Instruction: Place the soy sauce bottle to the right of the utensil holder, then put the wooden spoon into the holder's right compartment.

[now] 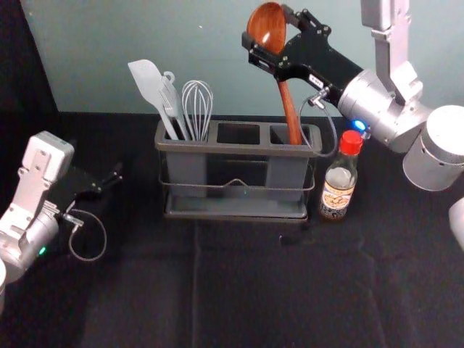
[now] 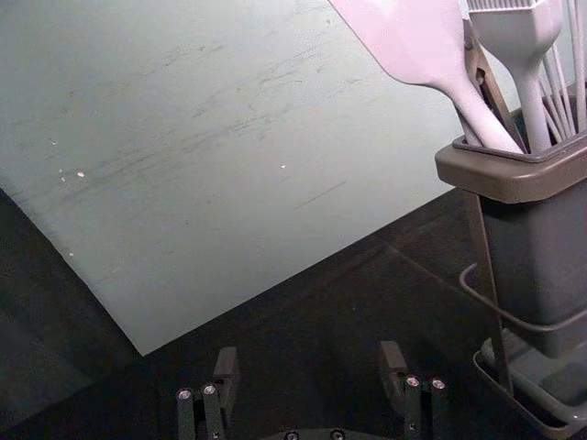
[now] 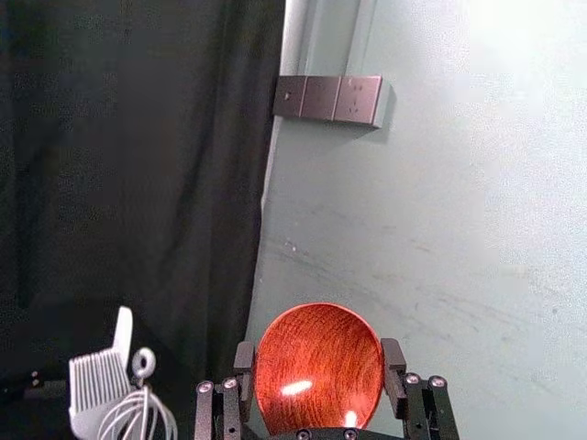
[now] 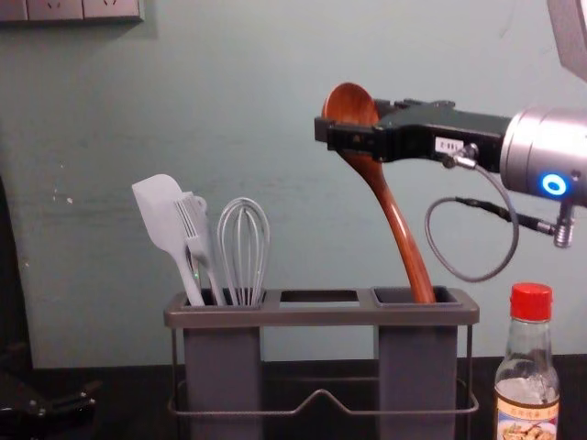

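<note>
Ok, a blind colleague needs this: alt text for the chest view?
The right gripper holds a wooden spoon by its bowl, handle inside the right compartment of the utensil holder. Spatula, brush and whisk stand at left, a red-capped bottle at right.

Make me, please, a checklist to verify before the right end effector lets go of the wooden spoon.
1. Soy sauce bottle upright, to the right of the utensil holder: ok.
2. Spoon handle entering the right compartment: ok.
3. Handle's lower end supported by the compartment floor: cannot tell; the walls hide it.
4. Spoon bowl free of the right end effector: not ok; its fingers grip the bowl.
5. Left end effector away from the holder: ok, apart on the left, fingers open.
</note>
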You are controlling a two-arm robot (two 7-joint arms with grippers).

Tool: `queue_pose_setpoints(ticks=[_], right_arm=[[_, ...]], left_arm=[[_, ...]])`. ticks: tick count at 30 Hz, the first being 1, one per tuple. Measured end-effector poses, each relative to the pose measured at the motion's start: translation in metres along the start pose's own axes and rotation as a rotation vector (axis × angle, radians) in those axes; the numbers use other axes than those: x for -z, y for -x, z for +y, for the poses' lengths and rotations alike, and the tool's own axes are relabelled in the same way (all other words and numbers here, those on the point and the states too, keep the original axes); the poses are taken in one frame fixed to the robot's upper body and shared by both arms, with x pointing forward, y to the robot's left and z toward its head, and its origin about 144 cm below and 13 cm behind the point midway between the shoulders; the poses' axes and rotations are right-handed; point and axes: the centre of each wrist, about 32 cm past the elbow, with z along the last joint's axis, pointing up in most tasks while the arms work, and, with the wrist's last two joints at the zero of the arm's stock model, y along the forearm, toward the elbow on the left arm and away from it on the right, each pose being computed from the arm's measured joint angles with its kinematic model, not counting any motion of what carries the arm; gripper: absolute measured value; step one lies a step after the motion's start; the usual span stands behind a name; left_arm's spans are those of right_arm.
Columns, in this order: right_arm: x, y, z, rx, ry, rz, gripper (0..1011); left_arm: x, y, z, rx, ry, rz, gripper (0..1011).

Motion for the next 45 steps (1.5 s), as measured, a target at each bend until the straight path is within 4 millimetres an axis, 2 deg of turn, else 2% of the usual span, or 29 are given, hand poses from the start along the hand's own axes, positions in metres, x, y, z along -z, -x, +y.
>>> queue_pose_setpoints(ticks=[22,45], right_arm=[[0.044,0.007,-0.028,-0.013,0.031,0.047,838],[0.054,0.016,-0.051,-0.032,0.052,0.066,838]], left_arm=[[0.0,0.0,0.0,0.0,0.0,0.0,1005],[0.0,0.0,0.0,0.0,0.0,0.0,1005]])
